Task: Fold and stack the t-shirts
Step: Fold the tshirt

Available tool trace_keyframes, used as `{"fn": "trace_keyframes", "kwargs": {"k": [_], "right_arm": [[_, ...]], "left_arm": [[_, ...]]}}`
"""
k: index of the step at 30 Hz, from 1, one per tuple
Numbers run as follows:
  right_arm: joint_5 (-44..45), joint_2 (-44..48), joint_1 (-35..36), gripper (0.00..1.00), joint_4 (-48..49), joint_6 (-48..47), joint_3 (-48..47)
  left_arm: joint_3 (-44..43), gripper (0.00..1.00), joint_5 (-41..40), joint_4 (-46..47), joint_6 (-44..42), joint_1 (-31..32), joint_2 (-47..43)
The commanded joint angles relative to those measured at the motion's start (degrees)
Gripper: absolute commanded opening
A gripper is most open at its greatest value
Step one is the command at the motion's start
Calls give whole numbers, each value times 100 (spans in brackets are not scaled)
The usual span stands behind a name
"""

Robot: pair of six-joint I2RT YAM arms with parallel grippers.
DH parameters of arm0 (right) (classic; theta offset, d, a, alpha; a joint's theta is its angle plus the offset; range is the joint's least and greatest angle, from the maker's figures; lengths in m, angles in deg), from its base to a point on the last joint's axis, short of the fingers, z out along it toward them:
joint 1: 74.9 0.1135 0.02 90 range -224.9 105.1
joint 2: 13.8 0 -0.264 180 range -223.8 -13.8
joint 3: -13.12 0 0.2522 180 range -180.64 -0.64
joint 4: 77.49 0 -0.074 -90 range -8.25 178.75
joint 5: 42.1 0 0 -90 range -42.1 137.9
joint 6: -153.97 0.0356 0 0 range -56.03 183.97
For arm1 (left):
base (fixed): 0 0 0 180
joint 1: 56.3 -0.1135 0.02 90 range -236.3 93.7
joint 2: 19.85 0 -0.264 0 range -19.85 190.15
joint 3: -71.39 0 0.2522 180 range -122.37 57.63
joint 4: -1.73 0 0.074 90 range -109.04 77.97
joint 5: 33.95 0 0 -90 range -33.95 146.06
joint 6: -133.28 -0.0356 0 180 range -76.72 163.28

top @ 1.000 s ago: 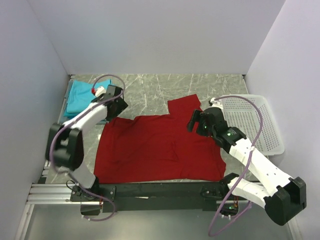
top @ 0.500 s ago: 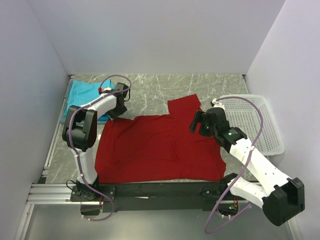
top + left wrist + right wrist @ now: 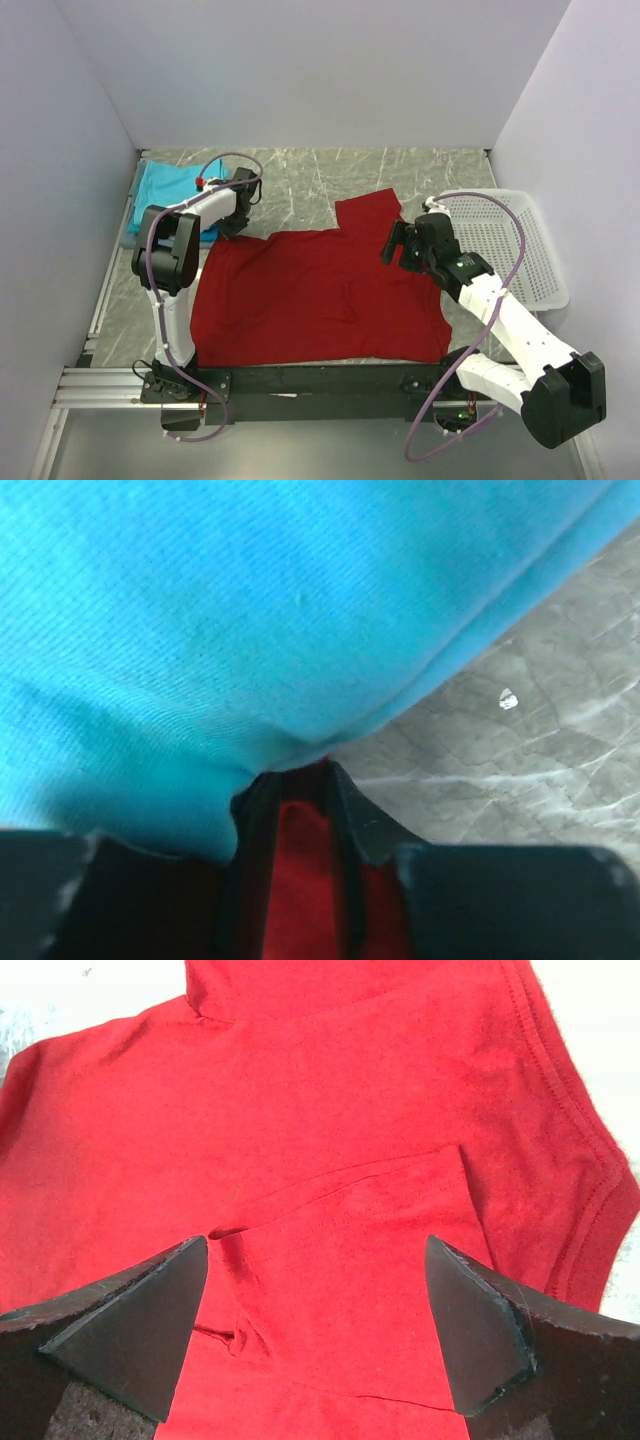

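Red t-shirt (image 3: 320, 295) lies spread flat on the table (image 3: 300, 175), reaching under both claws. It is soft, light cloth that will sag and crease rather than hold a shape. I judge it best taken by a sleeve edge, hem or shoulder corner, pinched low against the table, since a grip in the middle would only bunch it.

The left claw (image 3: 300, 790) has its jaws set narrow with red cloth filling the slim gap, so it seems to pinch the shirt's corner. Just past its tips lies the folded teal t-shirt (image 3: 250, 610), touching or nearly touching the red, and beyond that is bare table.

The right claw (image 3: 315, 1248) is spread wide and holds nothing. It hovers over a turned-over flap of red near the sleeve. The white basket (image 3: 500, 240) sits farther off on its outer side.

Only the left wrist view shows the cloth between the jaws; from above, the arm hides it. Only the overhead view shows the whole shirt, its far sleeve and the basket. Only the right wrist view shows the flap's crease and the stitched hem.
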Motion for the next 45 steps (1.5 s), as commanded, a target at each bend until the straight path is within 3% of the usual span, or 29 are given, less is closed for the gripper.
{"fn": "trace_keyframes", "kwargs": {"k": [1,3,4,5,10,15,24,38,45], "right_arm": [[-5,-30,-66,95,165,-106,20],[-14,-74,-75,95,165,-115,-24],[-23,-135,-84,95,165,-132,-50],[-14,-162,-75,94,174,-132,-94],[161,-477,-110,94,261,-229,-375],[618,-1233,-128,94,209,-308,-1271],[1102,-3576,-189,93,69,-483,-3300],[1559,-7244,-339,91,-1381,-598,-7448],[1665,-8062,-330,88,-1663,-528,-8040]], "left_arm": [[122,24,-29,-85,92,-28,-16],[254,17,94,3,56,-28,-95],[280,4,138,12,30,-28,-113],[350,1,164,21,39,-28,-148],[605,1,437,258,-93,-10,-446],[711,1,402,302,-111,60,-1123],[1053,1,305,214,-93,113,-1879],[1256,1,235,65,4,130,-2170],[1282,1,393,170,-75,121,-2196]]}}
